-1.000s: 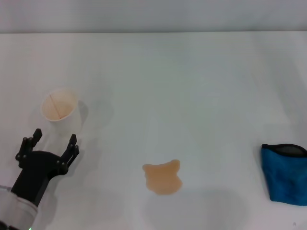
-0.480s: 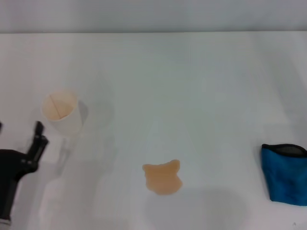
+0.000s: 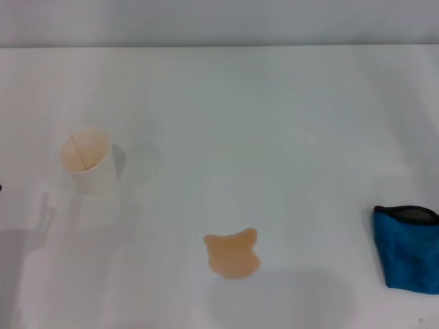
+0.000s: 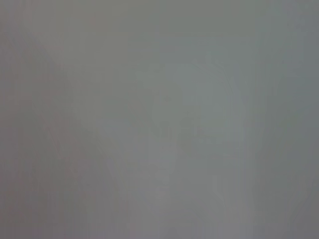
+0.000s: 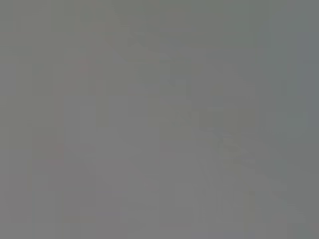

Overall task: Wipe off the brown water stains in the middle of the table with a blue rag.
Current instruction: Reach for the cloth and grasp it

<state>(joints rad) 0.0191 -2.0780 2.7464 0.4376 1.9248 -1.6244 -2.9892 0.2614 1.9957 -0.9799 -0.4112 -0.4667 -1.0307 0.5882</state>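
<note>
The brown water stains (image 3: 233,254) form a small orange-brown puddle on the white table (image 3: 260,123), near the front middle in the head view. The blue rag (image 3: 407,248) lies folded with a dark edge at the right edge of the head view, well to the right of the puddle. Neither gripper shows in the head view. Both wrist views show only a plain grey surface, with no fingers and no objects.
A white paper cup (image 3: 87,160) with a tan inside stands upright at the left of the table, far from the puddle. The table's far edge (image 3: 219,46) runs across the top of the head view.
My left gripper, open near the cup at the front left, has drawn back to the left and left the head view. The cup, puddle and rag have not moved.
</note>
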